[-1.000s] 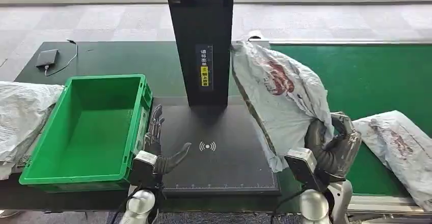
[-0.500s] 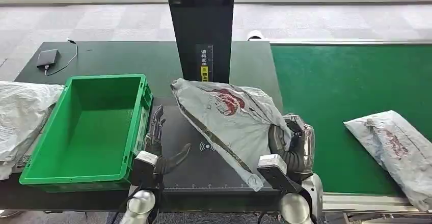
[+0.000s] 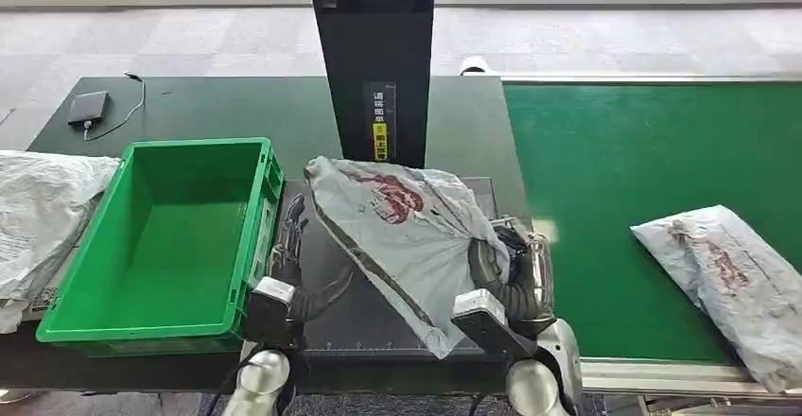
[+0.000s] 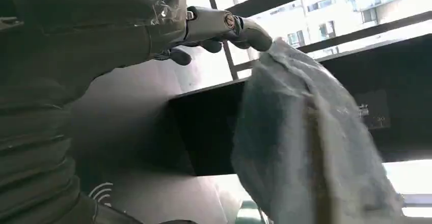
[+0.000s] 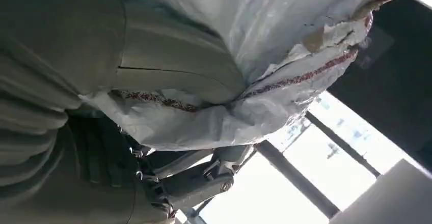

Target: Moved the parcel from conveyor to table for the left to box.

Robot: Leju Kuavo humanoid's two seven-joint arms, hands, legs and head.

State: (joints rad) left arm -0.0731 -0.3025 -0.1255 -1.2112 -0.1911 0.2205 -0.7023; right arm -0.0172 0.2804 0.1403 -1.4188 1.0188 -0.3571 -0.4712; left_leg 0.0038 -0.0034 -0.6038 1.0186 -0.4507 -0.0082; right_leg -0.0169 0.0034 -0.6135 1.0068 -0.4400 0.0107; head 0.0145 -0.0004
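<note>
Parcel (image 3: 407, 236) hangs over the dark worktop (image 3: 378, 321), squeezed in the right robot hand (image 3: 511, 269), which should lower it flat beside the empty, spread-open left robot hand (image 3: 288, 260).

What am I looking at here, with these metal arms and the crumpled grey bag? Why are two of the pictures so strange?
This is a humanoid robot sorting parcels. The wide picture comes from a camera high on its body, looking down at its own two arms. Its right hand grips a grey parcel above a black scanning pad with a tall black post. Its left hand waits open beside a green crate, which is empty. Another parcel lies on the green conveyor.

The two odd pictures come from cameras at the wrists, so they look turned: one shows the left hand's fingers near the parcel, the other the right hand clutching it.
</note>
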